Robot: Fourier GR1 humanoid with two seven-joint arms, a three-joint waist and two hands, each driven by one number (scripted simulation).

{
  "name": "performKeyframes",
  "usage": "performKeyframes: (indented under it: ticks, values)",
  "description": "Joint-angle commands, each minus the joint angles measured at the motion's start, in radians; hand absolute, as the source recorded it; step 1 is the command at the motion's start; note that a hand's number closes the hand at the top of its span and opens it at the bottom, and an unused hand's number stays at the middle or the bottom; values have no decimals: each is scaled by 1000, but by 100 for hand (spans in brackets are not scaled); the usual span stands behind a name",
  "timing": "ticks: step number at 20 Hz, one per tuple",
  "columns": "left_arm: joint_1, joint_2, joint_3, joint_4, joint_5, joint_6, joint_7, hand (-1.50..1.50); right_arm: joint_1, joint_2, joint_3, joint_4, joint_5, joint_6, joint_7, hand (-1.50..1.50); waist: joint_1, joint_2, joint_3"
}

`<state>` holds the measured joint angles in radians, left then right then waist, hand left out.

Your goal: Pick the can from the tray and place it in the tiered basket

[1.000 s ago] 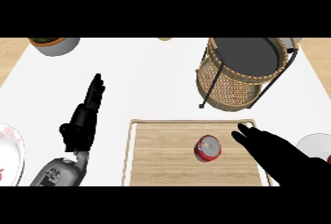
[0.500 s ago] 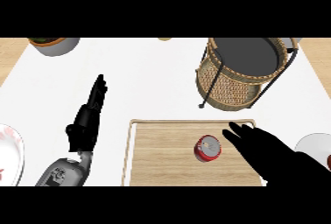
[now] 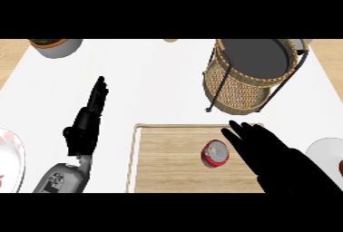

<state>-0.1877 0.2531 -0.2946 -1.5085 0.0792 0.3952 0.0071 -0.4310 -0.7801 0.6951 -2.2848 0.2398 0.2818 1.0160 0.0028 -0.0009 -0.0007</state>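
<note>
At the near edge of the counter, around six o'clock, a wooden tray (image 3: 167,158) lies flat, and the red can (image 3: 216,153) stands on its right half. The right hand (image 3: 275,154) comes in from five o'clock over the tray's right side, its fingers (image 3: 236,131) straight and a little spread, curled round nothing. The can sits at nine o'clock of the palm, just below the fingertips and hard by the hand's edge; whether they touch I cannot tell. At eight o'clock the left hand (image 3: 84,129) stretches over the white counter beside the tray, fingers straight and together, pointing to twelve. A plate with red marks (image 3: 10,154) shows at nine o'clock, another plate (image 3: 325,152) at three. Farther off, at one o'clock, stands the wicker tiered basket (image 3: 248,90), well apart from the can. A potted plant sits far off at eleven. Since half a second ago the right hand has slid toward nine o'clock, nearer the can; the can has not moved.
</note>
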Motion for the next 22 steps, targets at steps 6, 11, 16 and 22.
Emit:
performKeyframes:
  ticks: [6,11,16,22]
  values:
    - [61,2,21,-90,-23,-31,32,0,114,69,-9,31,143,57,59,-150,-2,-2,1]
    - [5,-52,26,-21,-71,-22,35,0,140,137,-60,138,144,96,-30,-150,-2,1,1]
    - [-54,-80,78,19,-80,-56,55,0,209,196,-92,122,215,132,-111,-150,-5,1,1]
    - [41,-67,113,-31,-92,-98,14,0,259,269,-118,186,298,159,-212,-150,-2,1,1]
